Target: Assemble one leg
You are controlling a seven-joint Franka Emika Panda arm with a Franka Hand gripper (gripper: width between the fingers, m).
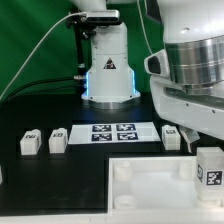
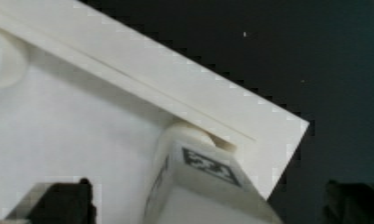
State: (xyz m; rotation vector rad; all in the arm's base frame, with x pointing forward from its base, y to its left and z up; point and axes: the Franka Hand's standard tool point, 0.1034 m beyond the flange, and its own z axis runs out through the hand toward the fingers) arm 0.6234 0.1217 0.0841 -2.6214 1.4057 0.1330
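Leg (image 2: 210, 172) upright at a corner of the white panel (image 2: 77, 130), gripper (image 2: 210, 195) spread wide.
I saw both fingers (image 2: 63, 200) flanking the leg without touching it. In the exterior view, three other blocks (image 1: 57, 139) sat on the table near the marker board (image 1: 112, 132).
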